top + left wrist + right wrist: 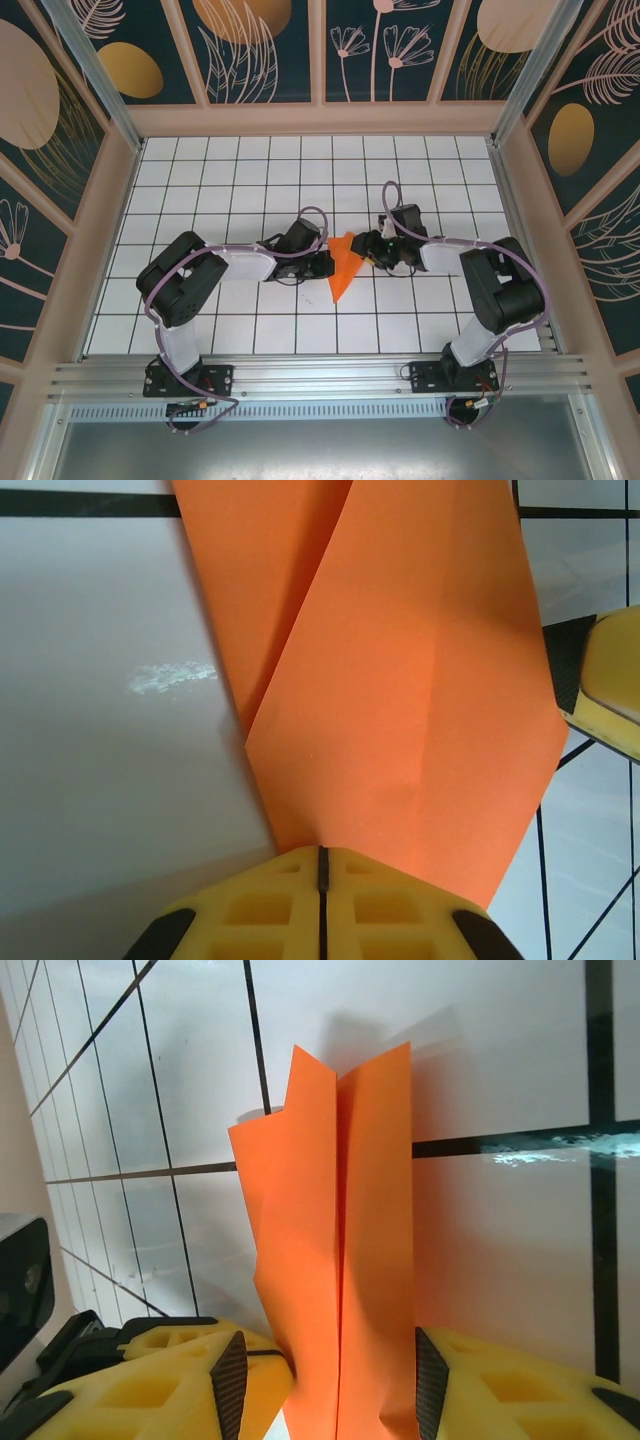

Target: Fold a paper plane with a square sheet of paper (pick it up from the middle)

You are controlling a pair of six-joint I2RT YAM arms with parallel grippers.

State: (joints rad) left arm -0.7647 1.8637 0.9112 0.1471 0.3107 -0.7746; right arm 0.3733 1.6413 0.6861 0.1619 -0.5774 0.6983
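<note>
The square sheet of paper now stands folded into a narrow orange paper plane (342,272) at the middle of the white grid table (250,180), its tip toward the near edge. My left gripper (328,263) meets it from the left. In the left wrist view its yellow fingers are pressed together (322,852), shut on the plane's lower edge (400,680). My right gripper (366,250) comes in from the right. Its jaws (325,1360) stand apart around the upright folds (330,1240), with a gap at the left pad (230,1380).
Wooden-framed walls with floral panels (90,200) enclose the table on three sides. An aluminium rail (320,375) carrying both arm bases runs along the near edge. One of the right gripper's yellow fingers (612,680) sits at the right edge of the left wrist view.
</note>
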